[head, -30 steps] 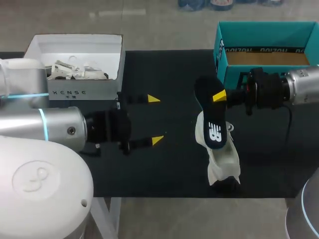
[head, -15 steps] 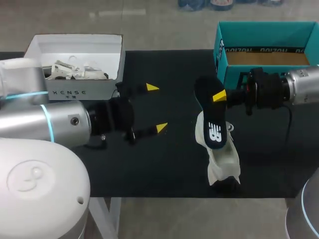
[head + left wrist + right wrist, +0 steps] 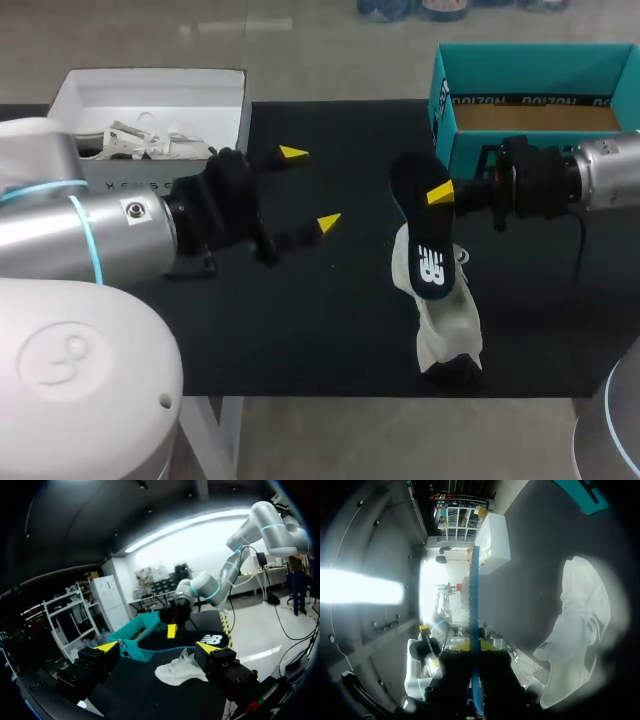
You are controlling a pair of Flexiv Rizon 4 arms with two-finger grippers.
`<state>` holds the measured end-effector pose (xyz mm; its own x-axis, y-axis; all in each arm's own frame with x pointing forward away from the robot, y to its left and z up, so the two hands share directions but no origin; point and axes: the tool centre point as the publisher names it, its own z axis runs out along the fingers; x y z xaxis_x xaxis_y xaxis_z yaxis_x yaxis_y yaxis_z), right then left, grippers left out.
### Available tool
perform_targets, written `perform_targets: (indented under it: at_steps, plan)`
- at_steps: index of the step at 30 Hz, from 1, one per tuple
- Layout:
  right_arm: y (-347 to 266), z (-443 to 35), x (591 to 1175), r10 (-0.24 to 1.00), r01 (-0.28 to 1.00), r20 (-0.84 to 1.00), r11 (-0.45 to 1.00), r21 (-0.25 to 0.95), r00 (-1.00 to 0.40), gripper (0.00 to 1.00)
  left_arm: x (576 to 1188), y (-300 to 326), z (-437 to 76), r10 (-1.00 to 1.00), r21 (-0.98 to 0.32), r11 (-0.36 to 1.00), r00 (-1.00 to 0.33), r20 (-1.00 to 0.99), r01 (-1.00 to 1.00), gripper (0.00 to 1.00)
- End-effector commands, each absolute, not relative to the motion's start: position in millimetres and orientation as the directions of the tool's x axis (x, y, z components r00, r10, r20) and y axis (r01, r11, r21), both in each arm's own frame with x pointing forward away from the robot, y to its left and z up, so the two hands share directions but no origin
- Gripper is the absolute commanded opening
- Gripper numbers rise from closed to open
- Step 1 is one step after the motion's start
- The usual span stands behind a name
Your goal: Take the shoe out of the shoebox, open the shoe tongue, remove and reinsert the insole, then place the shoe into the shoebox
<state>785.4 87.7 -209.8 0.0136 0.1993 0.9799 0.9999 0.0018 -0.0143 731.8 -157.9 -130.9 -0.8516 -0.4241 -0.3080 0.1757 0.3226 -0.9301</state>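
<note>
The right gripper (image 3: pixel 438 193) is clamped on the dark navy foam insole (image 3: pixel 424 235) — long axis far-to-near, logo end toward the robot — over the white fabric shoe (image 3: pixel 447 330) lying on the black mat (image 3: pixel 330 320). The left gripper (image 3: pixel 310 188) has its fingers apart, empty.

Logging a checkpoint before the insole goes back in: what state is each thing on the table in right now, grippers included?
Dark flat insole: out of the shoe, held by right gripper.
White fabric shoe: lying flat, outside both boxes.
Teal cardboard shoebox: open, no shoe inside.
White cardboard box: open, paper inside.
Left gripper: jaws open, empty.
Right gripper: jaws shut on insole.
</note>
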Motion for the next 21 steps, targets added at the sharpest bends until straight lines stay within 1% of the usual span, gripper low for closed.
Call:
perform_targets:
  at_steps: [1, 7, 11, 21]
  plan:
    - [88.2, -209.7, 785.0, 0.201, 1.000, 0.980, 0.000, -0.015, 0.014, 0.00, 733.3, -150.9, -117.6, -0.411, -0.936, 0.320, -0.869, -0.276, 0.147, 1.00]
    - [88.2, -209.7, 785.0, 0.201, 1.000, 0.980, 0.000, -0.015, 0.014, 0.00, 735.9, -149.3, -109.4, -0.400, -0.963, 0.259, -0.899, -0.176, 0.074, 1.00]
    - [88.2, -209.7, 785.0, 0.201, 1.000, 0.980, 0.000, -0.015, 0.014, 0.00, 736.8, -146.3, -107.8, -0.429, -0.965, 0.238, -0.879, -0.210, 0.114, 1.00]
    - [88.2, -209.7, 785.0, 0.201, 1.000, 0.980, 0.000, -0.015, 0.014, 0.00, 736.8, -146.3, -107.8, -0.429, -0.965, 0.238, -0.879, -0.210, 0.114, 1.00]
